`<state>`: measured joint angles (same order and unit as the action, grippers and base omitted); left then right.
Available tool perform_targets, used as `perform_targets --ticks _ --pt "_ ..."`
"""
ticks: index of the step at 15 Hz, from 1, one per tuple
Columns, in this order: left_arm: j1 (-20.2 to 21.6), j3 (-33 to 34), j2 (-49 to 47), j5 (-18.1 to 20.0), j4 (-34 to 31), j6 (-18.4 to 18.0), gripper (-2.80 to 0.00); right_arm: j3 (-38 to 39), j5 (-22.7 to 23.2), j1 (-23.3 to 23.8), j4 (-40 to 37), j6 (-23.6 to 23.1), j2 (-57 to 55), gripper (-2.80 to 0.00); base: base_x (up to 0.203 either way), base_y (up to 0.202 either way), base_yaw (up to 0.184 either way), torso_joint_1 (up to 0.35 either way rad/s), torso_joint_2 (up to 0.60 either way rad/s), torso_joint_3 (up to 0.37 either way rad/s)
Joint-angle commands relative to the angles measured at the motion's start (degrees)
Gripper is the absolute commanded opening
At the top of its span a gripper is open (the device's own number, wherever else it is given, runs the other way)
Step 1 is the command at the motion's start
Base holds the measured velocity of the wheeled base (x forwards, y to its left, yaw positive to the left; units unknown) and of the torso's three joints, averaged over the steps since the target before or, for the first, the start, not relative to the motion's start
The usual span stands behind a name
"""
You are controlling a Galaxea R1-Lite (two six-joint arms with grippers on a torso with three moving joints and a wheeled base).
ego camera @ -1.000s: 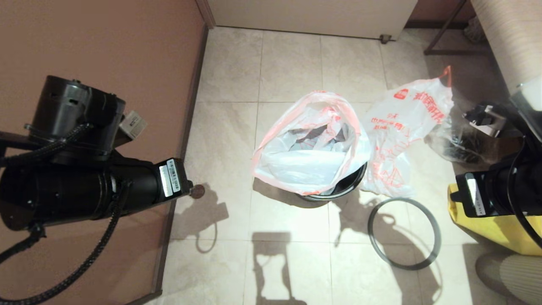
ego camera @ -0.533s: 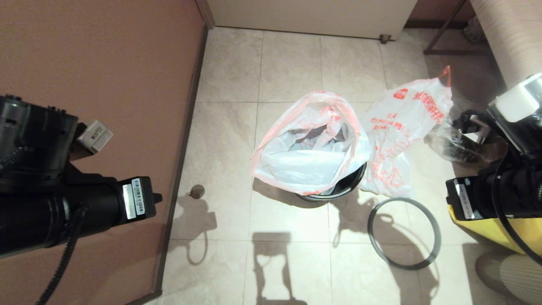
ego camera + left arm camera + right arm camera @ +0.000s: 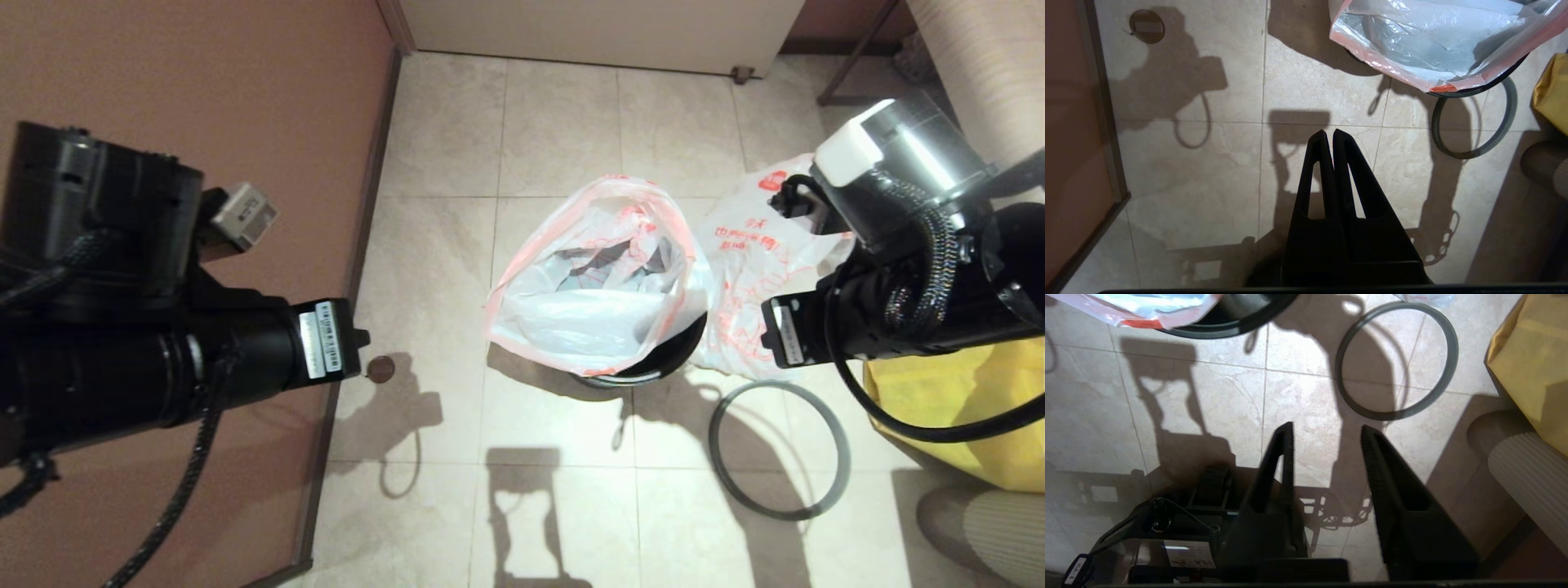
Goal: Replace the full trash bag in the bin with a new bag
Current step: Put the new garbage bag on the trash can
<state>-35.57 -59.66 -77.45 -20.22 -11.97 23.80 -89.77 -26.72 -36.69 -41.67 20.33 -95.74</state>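
Observation:
The bin (image 3: 679, 349) stands mid-floor with the full trash bag (image 3: 596, 286) in it, mouth open, red-edged rim spread wide, lumpy inside. The new bag (image 3: 747, 278) lies flat on the tiles just right of the bin, partly under my right arm (image 3: 898, 278). The grey ring rim (image 3: 784, 514) lies on the floor, off the bin. My left gripper (image 3: 1329, 132) is shut and empty above bare tiles, short of the bin (image 3: 1453, 94). My right gripper (image 3: 1327, 430) is open and empty above the floor, near the ring (image 3: 1449, 363).
A brown wall (image 3: 204, 98) runs along the left, with a small brown disc (image 3: 380, 369) on the floor at its foot. A big yellow bag (image 3: 955, 408) and a ribbed beige object (image 3: 988, 531) stand at the right. The clear bag is hidden behind my right arm.
My right arm has swung up and left over the new bag, covering the clear bag. My left arm dipped left, then came back right. Bags, bin and ring have not moved.

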Motion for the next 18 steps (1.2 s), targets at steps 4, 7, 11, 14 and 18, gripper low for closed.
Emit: perform_targets --ticks 4,7,11,14,18 --pt "0.2 -2.6 -7.8 1.9 -0.2 -5.9 -2.80 -10.0 -3.3 -1.9 -0.2 1.3 -12.7 0.00 0.000 0.000 0.000 0.000 0.00 0.000" --pt "2.3 -6.0 -9.1 1.8 -0.2 -10.5 -2.80 -20.2 -5.3 -2.0 -0.2 2.5 -19.6 0.00 0.000 0.000 0.000 0.000 0.00 0.000" --pt "2.1 -9.4 -9.6 1.8 0.1 -12.2 -2.80 -23.2 -7.3 -0.7 0.3 5.5 -21.9 0.00 0.000 0.000 0.000 0.000 0.00 0.000" --pt "-1.8 -10.4 -12.4 -3.3 0.8 -10.4 -2.80 -23.3 -8.3 1.4 3.3 5.4 -25.6 0.00 0.000 0.000 0.000 0.000 0.00 0.000" --pt "-1.5 -10.1 -14.0 -3.6 1.7 -9.7 -2.80 -23.6 -9.8 3.8 9.7 4.7 -31.6 0.00 0.000 0.000 0.000 0.000 0.00 0.000"
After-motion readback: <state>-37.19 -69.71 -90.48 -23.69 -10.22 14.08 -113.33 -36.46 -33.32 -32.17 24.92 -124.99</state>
